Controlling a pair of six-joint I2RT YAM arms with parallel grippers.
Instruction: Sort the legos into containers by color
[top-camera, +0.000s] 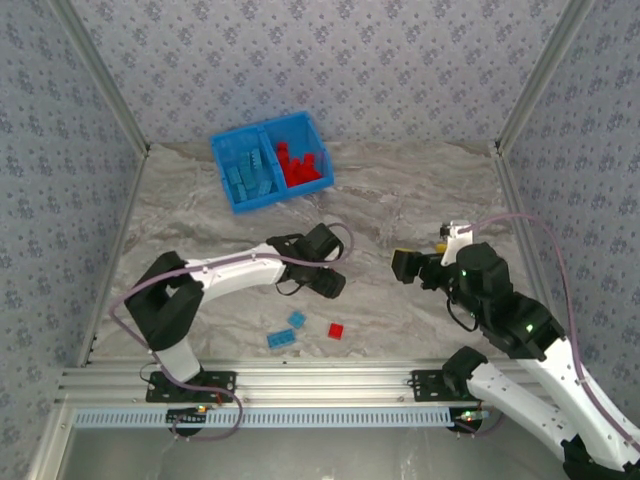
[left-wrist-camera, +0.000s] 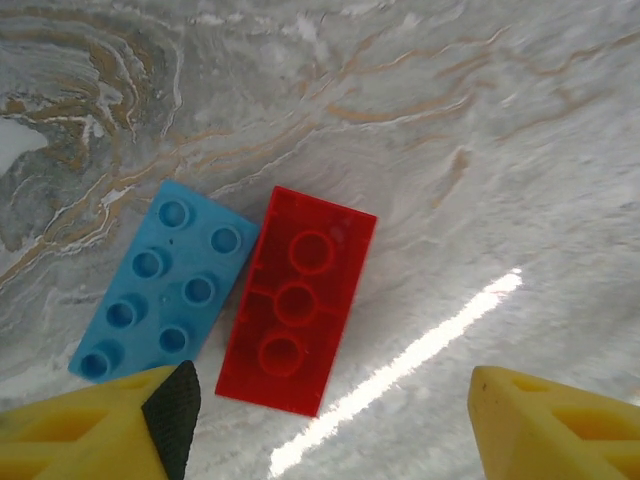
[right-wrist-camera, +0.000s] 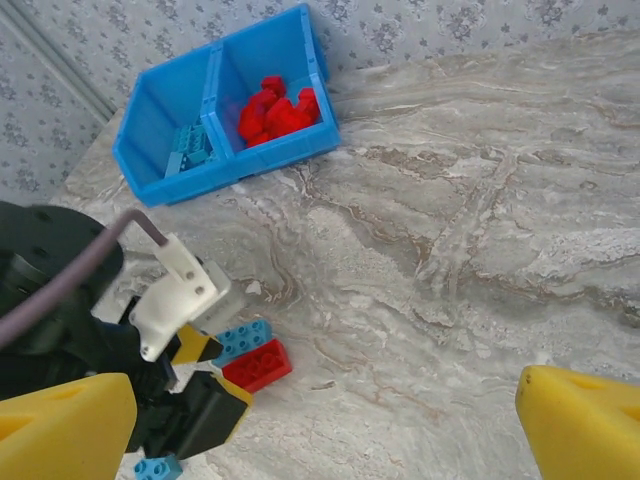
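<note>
Closest to the near edge of the table (top-camera: 420, 200) lie three loose legos: a light blue brick (top-camera: 281, 339), a smaller blue one (top-camera: 297, 319) and a small red one (top-camera: 336, 330).

Just beyond them the left jaws hang over a pair, released and grasping nothing. The pair is a red brick (left-wrist-camera: 298, 300), hollow side up, and an eight-stud blue brick (left-wrist-camera: 165, 290) just left of it, with their long sides touching or nearly so. The red brick sits roughly between the two jaws, so it looks like the pick in hand.

The tight seam on its left is the hazard. A jaw landing there would probably ride up on the blue neighbour or clamp both. Turning the wrist to close on the red brick's free short ends seems safer. Come straight down, centred, and squeeze only once low at the table, since the smooth surface would likely let the brick skate.

To the right, the right jaws are spread wide and empty, well apart from the pair.

At the far left stands the blue bin (top-camera: 222, 172). Blue legos (top-camera: 250, 175) fill its left compartment and red legos (top-camera: 300, 165) its right compartment (top-camera: 322, 150), which is where this brick belongs.
</note>
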